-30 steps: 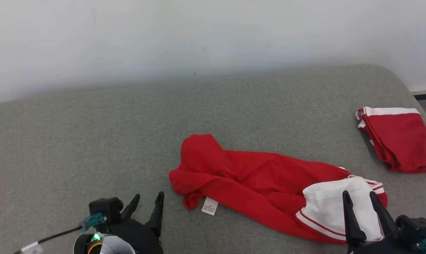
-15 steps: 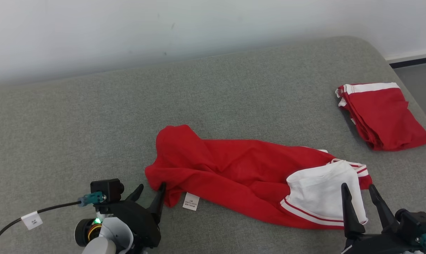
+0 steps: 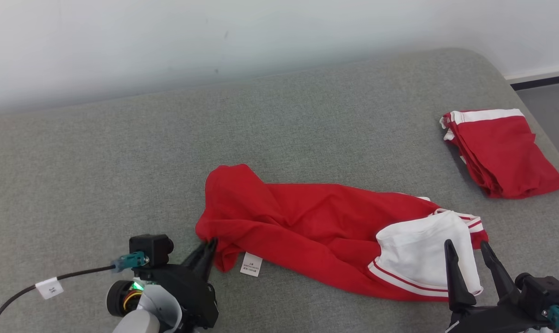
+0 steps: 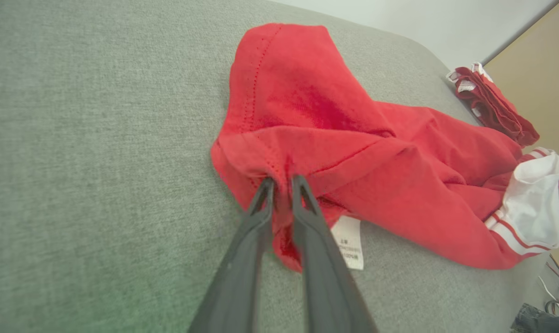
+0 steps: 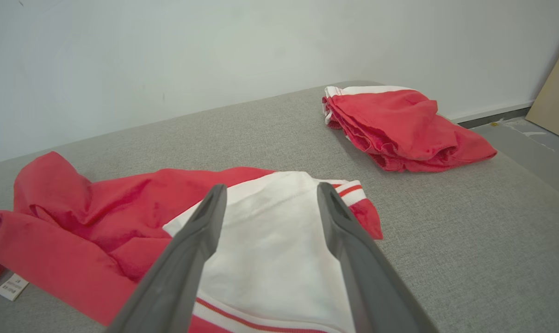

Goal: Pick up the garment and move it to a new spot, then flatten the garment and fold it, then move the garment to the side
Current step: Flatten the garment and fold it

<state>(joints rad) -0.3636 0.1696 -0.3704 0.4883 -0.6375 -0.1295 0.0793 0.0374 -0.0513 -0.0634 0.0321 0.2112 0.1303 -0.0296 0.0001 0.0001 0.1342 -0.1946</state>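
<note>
We hold our left end effector [image 3: 208, 246] at the near left, fingers pinched almost together on a fold of the garment [image 3: 316, 222]. Our right end effector [image 3: 464, 247] sits near right, fingers spread wide.

The bed's [image 3: 99, 162] left half and the strip along the wall [image 3: 261, 37] lie bare, open to passage. The garment [image 3: 316, 226] sprawls across the near middle. A folded pile [image 3: 501, 152] blocks the far right corner, with a bare gap between them.

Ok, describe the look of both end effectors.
Left end effector: two long, dark, tapered fingers on a black body, teal connector, black cable with a white tag, green light, pale forearm shell. Right end effector: matching dark fingers, black body, teal connector.
</note>
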